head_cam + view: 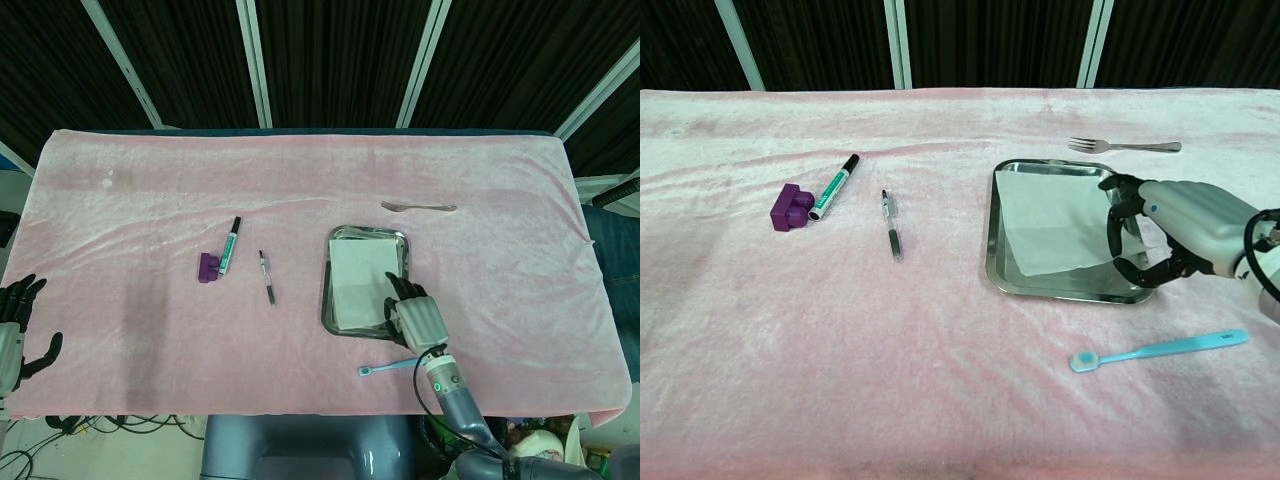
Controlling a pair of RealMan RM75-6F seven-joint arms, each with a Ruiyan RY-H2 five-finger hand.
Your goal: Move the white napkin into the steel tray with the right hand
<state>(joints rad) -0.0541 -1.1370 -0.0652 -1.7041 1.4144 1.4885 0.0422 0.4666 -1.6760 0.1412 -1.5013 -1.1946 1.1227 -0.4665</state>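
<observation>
The right hand (1165,230), fingers pinched together, holds the right edge of the white napkin (1055,220) in the steel tray (1060,285); fork (1125,146) behind, toothbrush (1160,350) in front.

Head view looks steeply down from above, chest view low and closer; both share the table (480,170)
</observation>
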